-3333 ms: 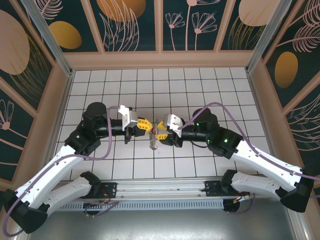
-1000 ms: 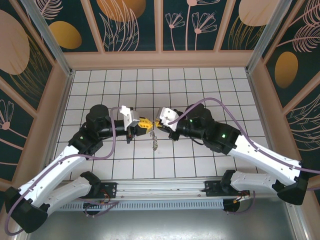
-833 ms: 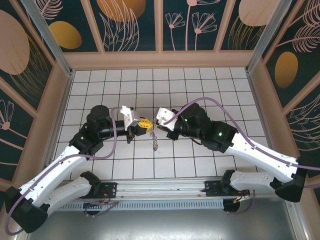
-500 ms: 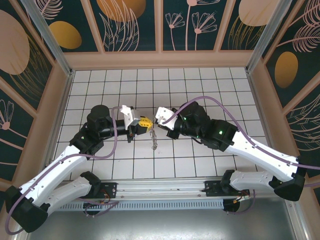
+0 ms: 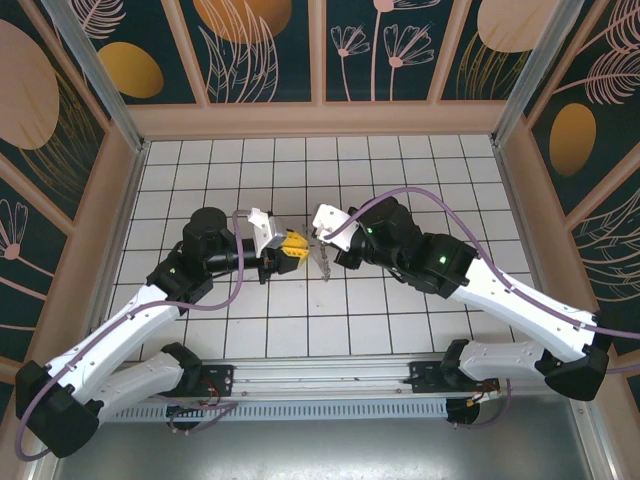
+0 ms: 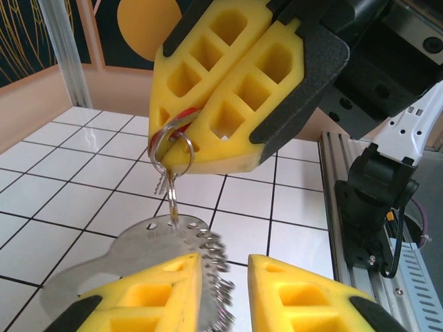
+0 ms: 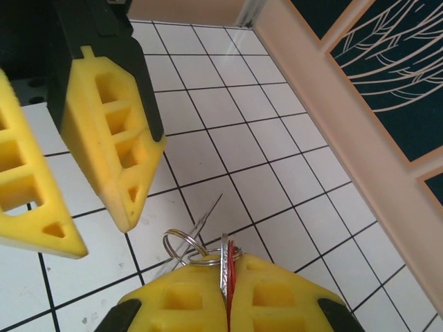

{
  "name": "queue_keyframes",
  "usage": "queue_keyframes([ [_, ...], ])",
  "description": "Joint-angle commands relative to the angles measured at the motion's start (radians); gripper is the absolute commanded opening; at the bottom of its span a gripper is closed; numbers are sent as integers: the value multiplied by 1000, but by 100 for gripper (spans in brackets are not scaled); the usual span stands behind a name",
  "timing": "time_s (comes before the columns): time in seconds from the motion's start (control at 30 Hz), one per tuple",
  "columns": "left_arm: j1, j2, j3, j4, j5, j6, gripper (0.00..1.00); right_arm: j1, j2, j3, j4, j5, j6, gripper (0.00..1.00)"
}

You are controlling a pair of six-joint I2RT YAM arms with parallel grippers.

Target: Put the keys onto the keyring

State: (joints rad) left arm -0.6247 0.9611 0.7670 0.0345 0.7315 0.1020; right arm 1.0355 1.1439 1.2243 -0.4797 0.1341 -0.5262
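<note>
A white grid-tiled table (image 5: 400, 180) carries the two white-and-black arms, the left arm (image 5: 120, 340) and the right arm (image 5: 500, 295), which reach inward until their yellow foam fingertips nearly meet over the middle tiles.

The left gripper (image 6: 225, 277) has its fingers spread, with a clear gap between the pads and nothing pinched. The right gripper (image 7: 225, 280) has its fingers pressed together, tips pointing down at the table, just beyond the left one's tips.

In the left wrist view the flat, pale D-shaped keyring (image 6: 114, 259), edged with a beaded cluster of small silver pieces, sits just past the left fingertips. Its body passes behind one pad and its silver edge falls in the gap between the two. Whether it touches either pad cannot be told.

The tiny key (image 7: 233, 273), with a bright red head and a thin silver blade, is clamped by its head between the right fingertips. Thin silver wire rings (image 7: 181, 243) loop out beside the tips, and slim silver pieces hang from them down to the keyring's top edge.
</note>
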Motion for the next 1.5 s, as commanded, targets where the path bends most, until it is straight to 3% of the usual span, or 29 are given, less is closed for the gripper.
queue_keyframes([
  [0.0, -4, -7, -25, 36, 9, -21, 26, -2, 11, 48, -4, 41, -8, 0],
  [0.23, -3, -13, -64, 124, 29, -85, 30, 4, 34, 80, -31, 63, 0, 0],
  [0.43, -4, -27, -93, 146, -16, -110, 34, 6, 45, 80, -32, 84, -2, 0],
  [0.6, -4, -40, -167, 279, -47, -237, 35, -19, 47, 21, 11, 62, 15, 0],
  [0.73, -4, -85, -231, 316, -117, -284, 36, -72, 55, -52, 92, -26, 58, 0],
  [1.03, -3, -104, -299, 351, -162, -355, 37, -133, 148, -72, 214, -113, 112, 0],
  [1.2, -3, -133, -358, 421, -202, -407, 39, -141, 216, -80, 324, -88, 199, 0],
  [1.47, -3, -179, -376, 425, -323, -370, 44, -143, 261, -179, 565, -31, 363, 0],
])
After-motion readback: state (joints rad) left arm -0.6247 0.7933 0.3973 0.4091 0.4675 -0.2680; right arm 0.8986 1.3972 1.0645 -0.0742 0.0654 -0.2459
